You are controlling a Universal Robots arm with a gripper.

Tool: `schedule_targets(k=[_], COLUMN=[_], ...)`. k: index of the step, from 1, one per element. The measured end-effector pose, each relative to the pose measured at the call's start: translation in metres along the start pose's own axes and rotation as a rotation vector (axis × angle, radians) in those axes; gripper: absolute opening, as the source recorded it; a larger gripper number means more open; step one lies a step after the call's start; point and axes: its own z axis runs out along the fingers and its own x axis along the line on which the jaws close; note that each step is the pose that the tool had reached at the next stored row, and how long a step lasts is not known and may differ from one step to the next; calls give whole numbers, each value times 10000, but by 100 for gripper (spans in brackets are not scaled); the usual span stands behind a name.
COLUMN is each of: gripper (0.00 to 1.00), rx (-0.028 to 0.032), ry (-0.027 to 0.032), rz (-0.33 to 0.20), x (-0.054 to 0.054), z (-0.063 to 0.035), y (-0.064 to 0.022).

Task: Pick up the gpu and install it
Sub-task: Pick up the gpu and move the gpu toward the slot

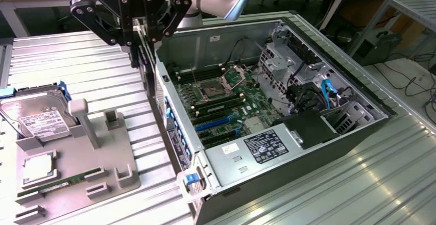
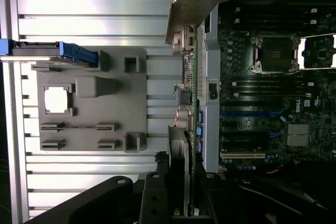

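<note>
Gripping the gpu (image 1: 139, 64) edge-on, my gripper (image 1: 142, 41) has its fingers pinched nearly together on the thin card. The gpu hangs straight below me, clear of everything, its metal bracket (image 2: 195, 3) at the end away from my fingers. Directly under the card is the slatted table, just outside the near wall of the open computer case (image 1: 162, 90). The motherboard (image 1: 225, 95) and its blue slots (image 1: 216, 124) lie beyond that wall, and the grey fixture tray (image 1: 102, 156) sits on my other side. Risks: descending here would bring the card down beside the wall, outside the case. A narrow pinch could let it twist, so the edge connector misses the slot or the bracket snags.
</note>
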Motion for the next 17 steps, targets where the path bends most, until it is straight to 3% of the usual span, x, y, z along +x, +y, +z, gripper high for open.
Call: schedule_targets(k=[10, 17], gripper=[27, 27], rx=[0, 0], ry=[0, 0], rz=[0, 0], x=[-76, -184], z=[1, 3], y=[0, -1])
